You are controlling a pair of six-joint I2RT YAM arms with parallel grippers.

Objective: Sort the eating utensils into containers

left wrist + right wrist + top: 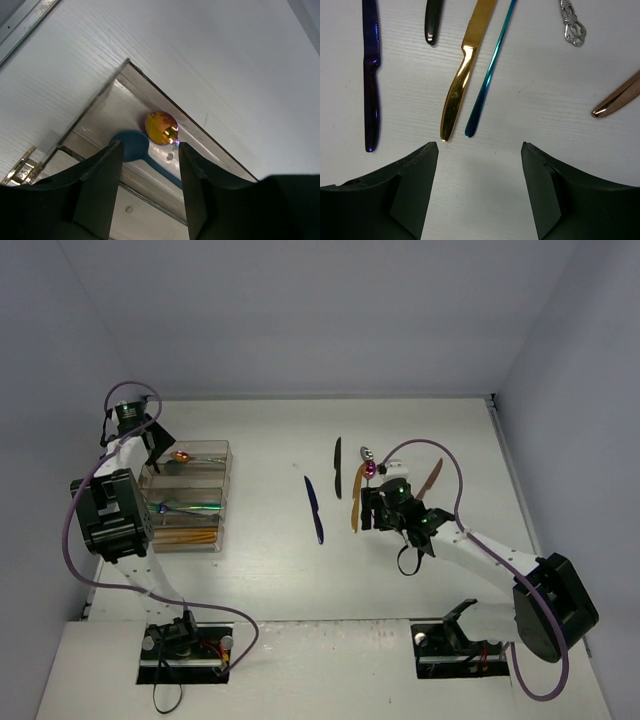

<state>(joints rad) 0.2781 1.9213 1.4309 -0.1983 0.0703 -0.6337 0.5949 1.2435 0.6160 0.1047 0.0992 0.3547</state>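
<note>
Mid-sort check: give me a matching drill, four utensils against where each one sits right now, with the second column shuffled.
Utensils
1. gold knife
2. blue spoon
3. copper handle
4. dark blue knife

Places
A. leftmost of the loose pieces on the table
B. inside the tray, next to the iridescent spoon
C. on the table at the right edge of the right wrist view, partly cut off
D. on the table, right alongside the teal handle

Pairs: 1-D, 2-B, 3-C, 4-A
</note>
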